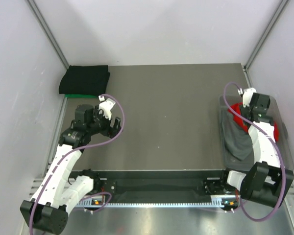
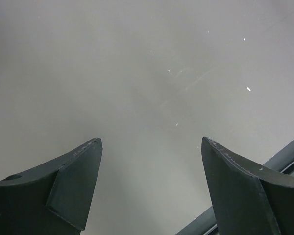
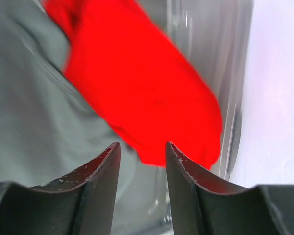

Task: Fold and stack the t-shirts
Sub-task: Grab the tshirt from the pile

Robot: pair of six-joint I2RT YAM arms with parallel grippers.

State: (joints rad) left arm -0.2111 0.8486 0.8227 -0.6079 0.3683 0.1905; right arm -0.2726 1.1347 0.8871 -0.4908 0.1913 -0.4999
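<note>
A folded black t-shirt [image 1: 84, 79] lies at the table's far left corner on a green t-shirt [image 1: 80, 95], of which only an edge shows. A red t-shirt [image 1: 236, 118] and a grey t-shirt [image 1: 238, 141] lie crumpled in the clear bin [image 1: 283, 152] at the right. My right gripper [image 1: 245, 113] hangs over the bin, open, just above the red t-shirt [image 3: 137, 83] with the grey t-shirt [image 3: 29, 98] to its left; nothing is between its jaws [image 3: 142, 144]. My left gripper [image 1: 112, 126] is wide open and empty above bare table [image 2: 137, 73].
The bin's clear wall [image 3: 230, 63] and the white side panel stand close to the right of the right gripper. A dark rail [image 2: 284, 156] shows at the lower right of the left wrist view. Metal frame posts stand at the table's far corners.
</note>
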